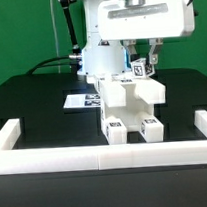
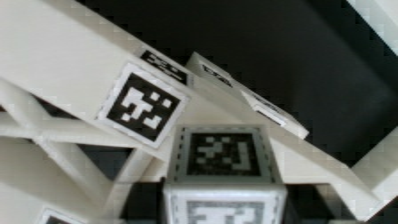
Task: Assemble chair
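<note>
The partly built chair (image 1: pixel 129 102) stands mid-table as a white block of panels. Two square legs (image 1: pixel 115 129) point toward the front wall. My gripper (image 1: pixel 141 61) hangs over the chair's upper corner on the exterior view's right. It is shut on a small square white tagged piece (image 1: pixel 141 68) that touches or nearly touches the chair's top. In the wrist view that piece (image 2: pixel 222 150) fills the space between the jaws of the gripper (image 2: pixel 222 205), with tags on two faces. The chair's slanted tagged panels (image 2: pixel 146 103) lie close beneath it.
The marker board (image 1: pixel 81 100) lies flat behind the chair toward the exterior view's left. A low white border wall (image 1: pixel 105 156) runs along the front, with corner blocks at the left (image 1: pixel 13 133) and right (image 1: pixel 205 121). The robot base (image 1: pixel 96 60) stands behind.
</note>
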`<state>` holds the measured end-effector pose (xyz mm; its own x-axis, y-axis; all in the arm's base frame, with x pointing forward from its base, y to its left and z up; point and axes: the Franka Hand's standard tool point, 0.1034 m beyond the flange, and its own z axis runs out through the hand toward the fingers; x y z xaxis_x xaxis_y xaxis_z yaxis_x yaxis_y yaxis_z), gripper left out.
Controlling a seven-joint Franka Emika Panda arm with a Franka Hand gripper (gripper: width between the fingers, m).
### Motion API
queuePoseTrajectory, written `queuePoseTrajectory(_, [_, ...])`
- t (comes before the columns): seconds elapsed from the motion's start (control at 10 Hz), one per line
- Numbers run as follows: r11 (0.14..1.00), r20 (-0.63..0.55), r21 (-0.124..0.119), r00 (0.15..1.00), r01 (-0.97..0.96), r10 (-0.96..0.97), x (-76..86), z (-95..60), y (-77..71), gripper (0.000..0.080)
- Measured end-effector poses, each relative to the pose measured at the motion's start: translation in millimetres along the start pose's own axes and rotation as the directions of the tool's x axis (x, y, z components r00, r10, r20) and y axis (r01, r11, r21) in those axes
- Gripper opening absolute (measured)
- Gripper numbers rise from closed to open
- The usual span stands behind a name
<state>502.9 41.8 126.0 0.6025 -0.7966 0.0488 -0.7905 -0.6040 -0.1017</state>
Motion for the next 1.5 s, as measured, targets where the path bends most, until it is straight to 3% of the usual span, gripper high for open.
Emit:
queuePoseTrajectory(0.1, [0.993,0.006,0.016,0.993,-0.117,0.117,1.1,0.1,-0.5,0.0288])
queuePoseTrajectory(0.6, [0.892,0.047,0.027,0.892,-0.451,0.450,0.2,0.1,-2.1,0.0288])
queuePoseTrajectory(0.7, [0.894,0.047,0.027,0.893,-0.448,0.447,-0.2,0.2,-2.2,0.0288])
queuePoseTrajectory(1.0, [0.952,0.035,0.025,0.952,-0.306,0.305,-8.4,-0.4,-8.8,0.0614])
queuePoseTrajectory(1.2, [0.985,0.030,0.047,0.986,-0.163,0.162,-10.0,-0.4,-9.9,0.0642])
queuePoseTrajectory(1.5, [0.998,0.023,0.049,0.999,-0.044,0.042,-9.7,-0.1,-9.6,0.0649])
